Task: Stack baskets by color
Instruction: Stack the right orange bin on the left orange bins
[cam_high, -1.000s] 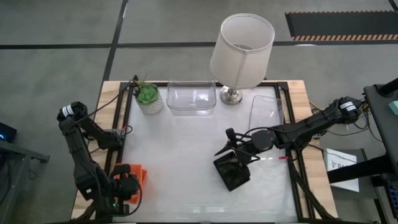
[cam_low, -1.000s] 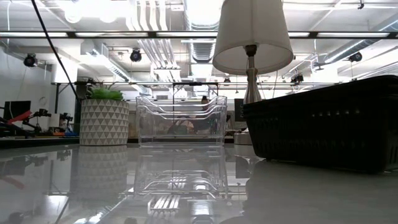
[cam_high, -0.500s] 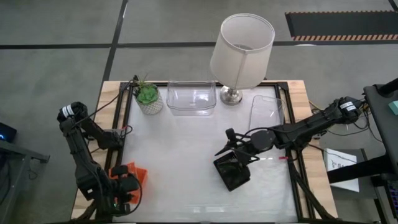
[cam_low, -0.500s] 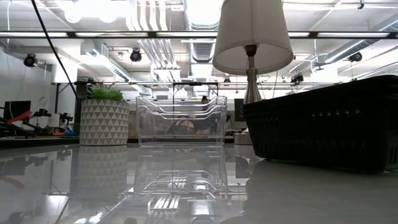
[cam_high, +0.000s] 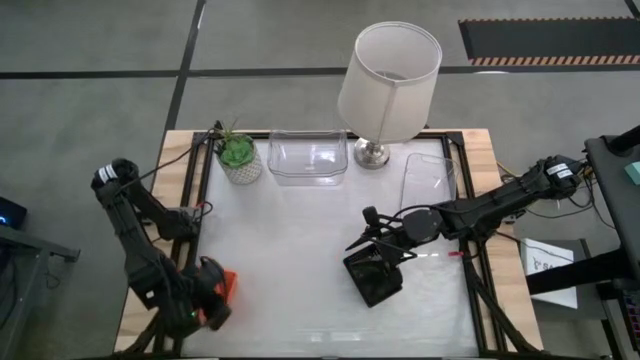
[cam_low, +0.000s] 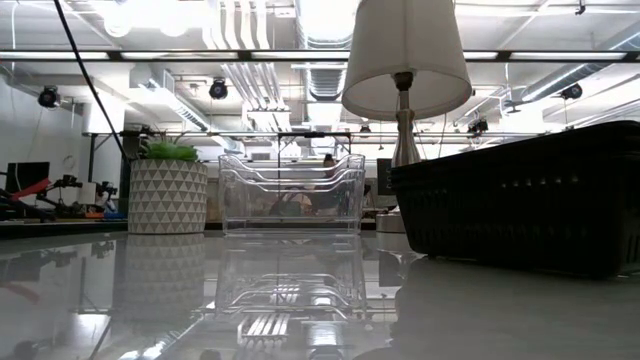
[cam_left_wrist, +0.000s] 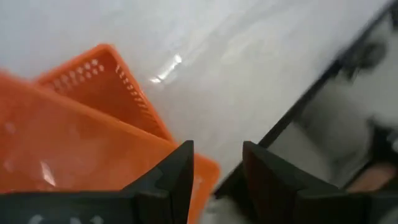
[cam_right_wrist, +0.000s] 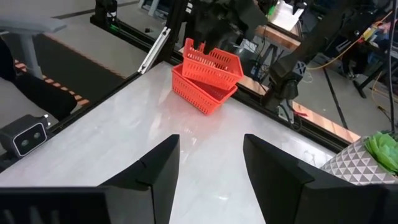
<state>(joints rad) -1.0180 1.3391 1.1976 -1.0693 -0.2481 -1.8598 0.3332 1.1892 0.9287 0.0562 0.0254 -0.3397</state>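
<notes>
White table (cam_high: 290, 250) in an open workshop, ceiling lights and pipes behind. Left gripper (cam_high: 205, 300) at the near left corner, jaws apart over the orange baskets (cam_right_wrist: 205, 78); two orange ones sit nested, top one tilted; can't tell if it touches them. Right gripper (cam_high: 385, 250) at right of centre, jaws open above the black basket (cam_high: 373, 277), gripping nothing. Clear baskets (cam_low: 290, 193) stacked at the far edge, between the potted plant (cam_high: 238, 155) and lamp (cam_high: 388, 75). Another clear basket (cam_high: 428, 180) far right, near the lamp.

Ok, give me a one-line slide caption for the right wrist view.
Past the open right gripper, the left gripper hovers at two skewed orange baskets near the table edge.
</notes>
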